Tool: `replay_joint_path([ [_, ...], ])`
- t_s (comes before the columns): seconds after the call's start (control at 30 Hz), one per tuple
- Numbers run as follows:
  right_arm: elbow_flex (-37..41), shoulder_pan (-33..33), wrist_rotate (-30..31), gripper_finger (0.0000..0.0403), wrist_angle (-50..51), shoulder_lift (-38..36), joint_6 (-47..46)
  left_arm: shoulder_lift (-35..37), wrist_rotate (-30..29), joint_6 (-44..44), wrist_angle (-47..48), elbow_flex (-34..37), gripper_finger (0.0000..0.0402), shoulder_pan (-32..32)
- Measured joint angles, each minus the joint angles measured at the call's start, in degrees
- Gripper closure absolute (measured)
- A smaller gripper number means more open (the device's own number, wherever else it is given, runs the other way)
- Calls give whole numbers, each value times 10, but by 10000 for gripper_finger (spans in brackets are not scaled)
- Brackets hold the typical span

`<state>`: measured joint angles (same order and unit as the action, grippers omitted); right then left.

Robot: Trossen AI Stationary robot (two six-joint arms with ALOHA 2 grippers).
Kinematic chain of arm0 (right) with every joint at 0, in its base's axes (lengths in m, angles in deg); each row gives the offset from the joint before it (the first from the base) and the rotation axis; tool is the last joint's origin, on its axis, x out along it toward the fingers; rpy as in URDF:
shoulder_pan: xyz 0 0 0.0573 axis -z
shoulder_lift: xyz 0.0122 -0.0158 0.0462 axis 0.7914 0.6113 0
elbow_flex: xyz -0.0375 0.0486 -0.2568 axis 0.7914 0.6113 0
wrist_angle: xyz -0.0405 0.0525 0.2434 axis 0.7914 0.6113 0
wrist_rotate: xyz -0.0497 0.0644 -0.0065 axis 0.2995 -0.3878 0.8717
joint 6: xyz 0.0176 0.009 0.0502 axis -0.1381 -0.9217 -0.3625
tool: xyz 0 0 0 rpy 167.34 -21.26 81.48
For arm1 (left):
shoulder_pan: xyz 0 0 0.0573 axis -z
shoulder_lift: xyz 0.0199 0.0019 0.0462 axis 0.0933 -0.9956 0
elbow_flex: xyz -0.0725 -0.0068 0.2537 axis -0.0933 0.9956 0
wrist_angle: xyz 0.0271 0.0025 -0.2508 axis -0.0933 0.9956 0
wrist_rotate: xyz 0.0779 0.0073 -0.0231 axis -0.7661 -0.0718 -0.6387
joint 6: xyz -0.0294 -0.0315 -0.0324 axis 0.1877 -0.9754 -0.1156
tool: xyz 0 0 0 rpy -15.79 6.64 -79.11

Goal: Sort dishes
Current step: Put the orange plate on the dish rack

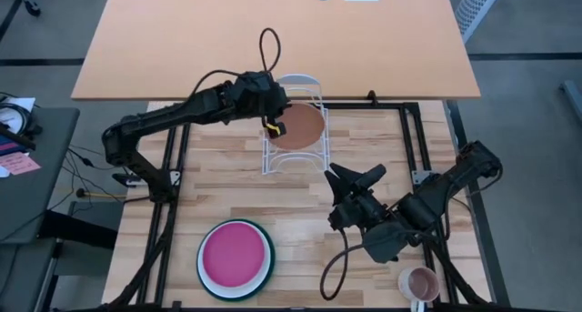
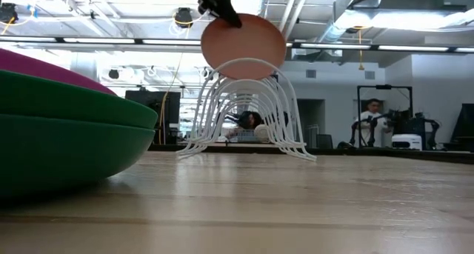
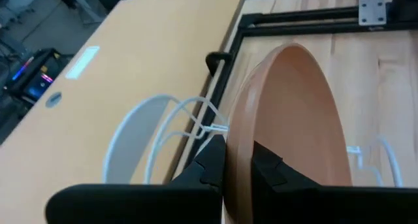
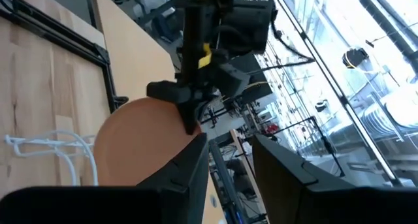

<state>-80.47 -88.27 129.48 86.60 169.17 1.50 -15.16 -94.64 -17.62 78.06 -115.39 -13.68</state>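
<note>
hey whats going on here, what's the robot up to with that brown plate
The left gripper is shut on the rim of the terracotta-brown plate, holding it on edge at the top of the white wire rack. The right gripper is open and empty, near the rack. The magenta-pink plate, white plate and dark green plate sit stacked at the table's front, and a small pink mug stands at the front right.

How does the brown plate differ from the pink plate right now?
The brown plate is on edge above the white wire rack, pinched at its rim by the left gripper; the pink plate lies flat, stacked in the green plate, untouched. Brown looks smaller than pink. Both are round.
</note>
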Motion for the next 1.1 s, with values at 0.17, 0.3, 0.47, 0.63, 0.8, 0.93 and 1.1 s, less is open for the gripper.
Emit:
replay_joint_path([
  [0.17,0,-8,1,280,0,0,0,0,0,-21,-32,39,384,0],
  [0.3,0,-8,2,280,0,0,1,1,2,-25,-68,76,384,2],
  [0.47,0,-6,2,280,0,0,1,0,5,-31,-89,109,384,2],
  [0.63,0,-6,2,280,0,0,1,1,6,-47,-97,130,374,8],
  [0.8,0,-6,2,280,0,0,1,1,5,-57,-129,150,363,12],
  [0.93,0,-6,2,280,0,0,1,0,26,-67,-135,154,363,11],
  [1.1,0,-6,2,280,0,0,1,0,29,-73,-135,154,362,12],
])
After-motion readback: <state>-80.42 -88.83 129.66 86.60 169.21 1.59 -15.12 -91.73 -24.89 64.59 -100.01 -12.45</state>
